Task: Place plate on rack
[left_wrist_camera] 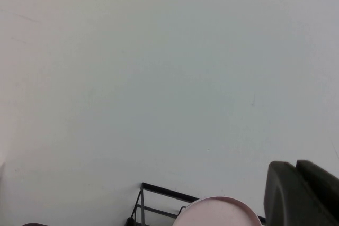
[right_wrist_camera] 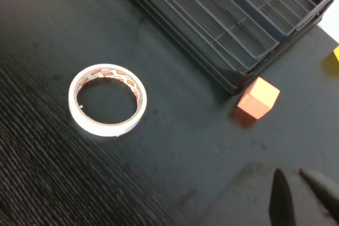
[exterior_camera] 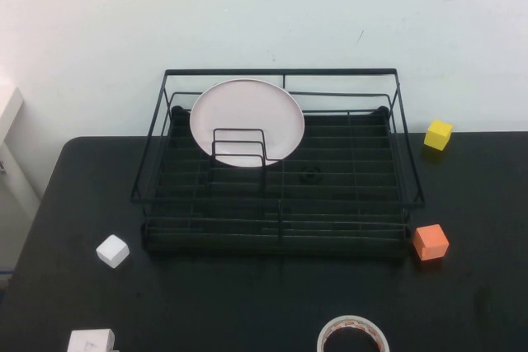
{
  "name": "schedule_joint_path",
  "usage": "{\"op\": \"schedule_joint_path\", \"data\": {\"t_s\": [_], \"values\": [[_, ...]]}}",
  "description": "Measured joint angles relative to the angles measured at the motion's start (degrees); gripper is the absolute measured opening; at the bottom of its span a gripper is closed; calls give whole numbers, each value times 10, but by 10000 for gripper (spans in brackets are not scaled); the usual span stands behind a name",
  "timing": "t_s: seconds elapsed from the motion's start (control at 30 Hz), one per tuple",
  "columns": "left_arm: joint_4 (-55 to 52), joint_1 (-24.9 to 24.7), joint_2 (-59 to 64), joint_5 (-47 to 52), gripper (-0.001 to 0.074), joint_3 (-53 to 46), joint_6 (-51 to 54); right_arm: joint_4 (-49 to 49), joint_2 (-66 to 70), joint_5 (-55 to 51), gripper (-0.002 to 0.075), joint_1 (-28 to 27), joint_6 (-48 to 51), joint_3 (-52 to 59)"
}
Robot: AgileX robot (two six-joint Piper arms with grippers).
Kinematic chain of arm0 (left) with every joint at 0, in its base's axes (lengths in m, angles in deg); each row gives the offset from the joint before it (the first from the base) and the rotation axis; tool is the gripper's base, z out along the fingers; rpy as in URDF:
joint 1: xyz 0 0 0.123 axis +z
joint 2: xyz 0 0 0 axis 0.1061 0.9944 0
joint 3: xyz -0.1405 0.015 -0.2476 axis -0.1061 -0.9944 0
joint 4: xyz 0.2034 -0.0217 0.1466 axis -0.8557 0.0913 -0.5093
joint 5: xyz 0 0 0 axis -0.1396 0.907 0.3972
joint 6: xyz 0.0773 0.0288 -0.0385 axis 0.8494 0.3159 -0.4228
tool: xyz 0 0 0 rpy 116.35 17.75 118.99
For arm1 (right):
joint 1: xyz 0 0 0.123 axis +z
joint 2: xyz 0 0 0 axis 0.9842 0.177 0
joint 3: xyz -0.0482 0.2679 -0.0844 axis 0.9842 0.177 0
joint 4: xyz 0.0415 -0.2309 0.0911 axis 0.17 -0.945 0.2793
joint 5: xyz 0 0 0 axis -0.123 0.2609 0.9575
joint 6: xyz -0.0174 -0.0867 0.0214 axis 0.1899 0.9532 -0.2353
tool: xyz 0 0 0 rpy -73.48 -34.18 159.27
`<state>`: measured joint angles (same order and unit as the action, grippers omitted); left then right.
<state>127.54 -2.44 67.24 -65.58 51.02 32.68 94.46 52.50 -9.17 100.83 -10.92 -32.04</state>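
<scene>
You're looking at a lab-type test setup, not a real kitchen: a bare black desk [exterior_camera: 247,302] pushed against a plain white wall [exterior_camera: 264,14], with a wire dish rack [exterior_camera: 280,195], loose coloured cubes like the orange one [exterior_camera: 431,242] and a tape roll [right_wrist_camera: 107,100] scattered around as props.

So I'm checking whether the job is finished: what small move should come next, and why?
Probably none beyond keeping both arms clear. The plate already stands upright in the rack, leaning behind the wire loops. The left gripper is held up in front of the rack facing the wall; the right gripper hovers over the table near the tape roll. Neither touches the plate.
</scene>
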Motion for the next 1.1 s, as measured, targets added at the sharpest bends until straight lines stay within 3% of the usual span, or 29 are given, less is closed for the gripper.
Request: {"op": "schedule_joint_path", "data": {"t_s": [0.57,0.9,1.0,1.1], "values": [[0,0,0,-13,-1,-14,-18,0,-1,-1,-2,0,-1,0],[0,0,0,-8,-1,-38,156,1,-1,-1,-2,0,-1,0],[-9,0,0,-16,-1,-55,90,1,-1,-2,-2,0,-1,0],[-176,0,0,-33,-1,-83,-126,1,-1,-2,-2,0,-1,0]]}}
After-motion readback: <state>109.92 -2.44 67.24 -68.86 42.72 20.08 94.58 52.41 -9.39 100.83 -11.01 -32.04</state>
